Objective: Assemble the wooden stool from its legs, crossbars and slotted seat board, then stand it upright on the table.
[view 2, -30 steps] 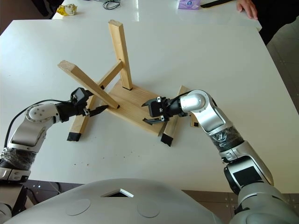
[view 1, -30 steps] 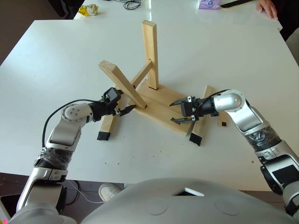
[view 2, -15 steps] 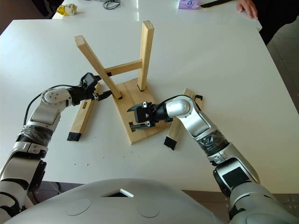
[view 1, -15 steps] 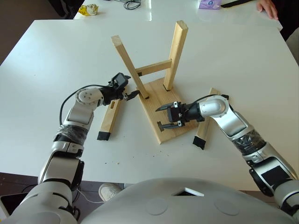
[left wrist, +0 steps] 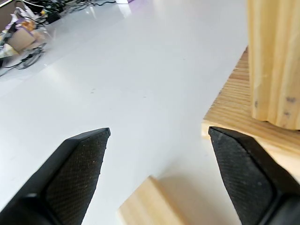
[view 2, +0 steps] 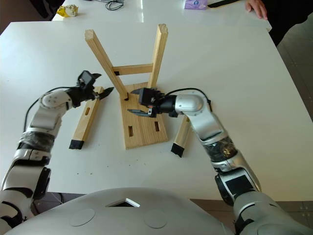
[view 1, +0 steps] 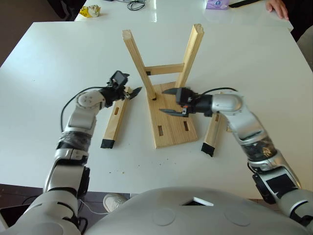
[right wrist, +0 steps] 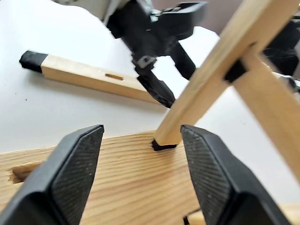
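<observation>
Seat board (view 1: pixel 173 125) flat on table (view 1: pixel 58 58), centre, upright legs (view 1: pixel 138 63) + crossbar (view 1: pixel 164 69) socketed at far edge, near slots (view 1: pixel 160 130) vacant; L gripper (view 1: pixel 133 92) spread at far end of loose leg (view 1: pixel 115 119), R gripper (view 1: pixel 165 101) spread over board, both empty; advise: pinch loose leg mid-length, enter slot square.
</observation>
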You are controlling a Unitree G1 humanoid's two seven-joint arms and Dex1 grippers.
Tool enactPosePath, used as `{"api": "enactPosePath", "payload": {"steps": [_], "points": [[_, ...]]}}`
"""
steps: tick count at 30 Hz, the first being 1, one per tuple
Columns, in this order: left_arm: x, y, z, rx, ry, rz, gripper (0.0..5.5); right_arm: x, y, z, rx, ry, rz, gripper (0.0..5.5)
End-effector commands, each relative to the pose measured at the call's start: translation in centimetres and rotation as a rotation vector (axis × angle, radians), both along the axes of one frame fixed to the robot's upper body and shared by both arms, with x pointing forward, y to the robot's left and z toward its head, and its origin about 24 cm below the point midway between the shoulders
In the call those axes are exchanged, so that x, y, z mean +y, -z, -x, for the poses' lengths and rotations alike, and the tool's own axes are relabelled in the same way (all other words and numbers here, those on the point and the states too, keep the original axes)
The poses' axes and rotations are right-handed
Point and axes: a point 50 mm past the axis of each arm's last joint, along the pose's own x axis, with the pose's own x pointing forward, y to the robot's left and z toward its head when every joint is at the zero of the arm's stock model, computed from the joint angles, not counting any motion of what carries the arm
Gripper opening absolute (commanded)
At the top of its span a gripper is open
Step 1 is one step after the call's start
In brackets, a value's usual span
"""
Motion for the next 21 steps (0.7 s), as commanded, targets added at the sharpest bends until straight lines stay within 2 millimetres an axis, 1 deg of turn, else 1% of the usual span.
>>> {"api": "enactPosePath", "payload": {"steps": [1, 3, 4, 6, 9, 13, 17, 21], "points": [[2.6, -2.9, 4.1, 0.011, -0.06, -0.06, 3.91, -4.3, -0.7, 1.4, -0.016, 0.105, 0.11, 3.03], [2.3, -3.5, 6.6, 0.076, -0.015, -0.086, 3.91, -6.1, -0.1, 1.5, -0.044, 0.154, 0.213, 3.03], [1.9, -3.4, 8.0, 0.121, 0.042, -0.112, 3.91, -6.7, 0.4, 1.3, -0.043, 0.18, 0.246, 3.03], [1.0, -3.2, 9.9, 0.195, 0.132, -0.146, 3.91, -7.3, 1.4, 1.1, -0.039, 0.212, 0.288, 3.03], [-0.1, -3.3, 10.6, 0.231, 0.218, -0.177, 3.91, -7.5, 2.1, 1.2, -0.034, 0.23, 0.316, 3.03], [-1.5, -2.8, 11.9, 0.262, 0.334, -0.263, 3.91, -8.0, 2.9, 1.5, -0.043, 0.185, 0.398, 3.03], [-3.0, -1.9, 12.0, 0.254, 0.364, -0.274, 3.91, -7.8, 3.9, 2.1, -0.032, 0.109, 0.452, 3.03], [-4.0, -0.4, 12.1, 0.249, 0.384, -0.297, 3.91, -7.2, 4.1, 2.9, -0.017, 0.045, 0.448, 3.03]]}}
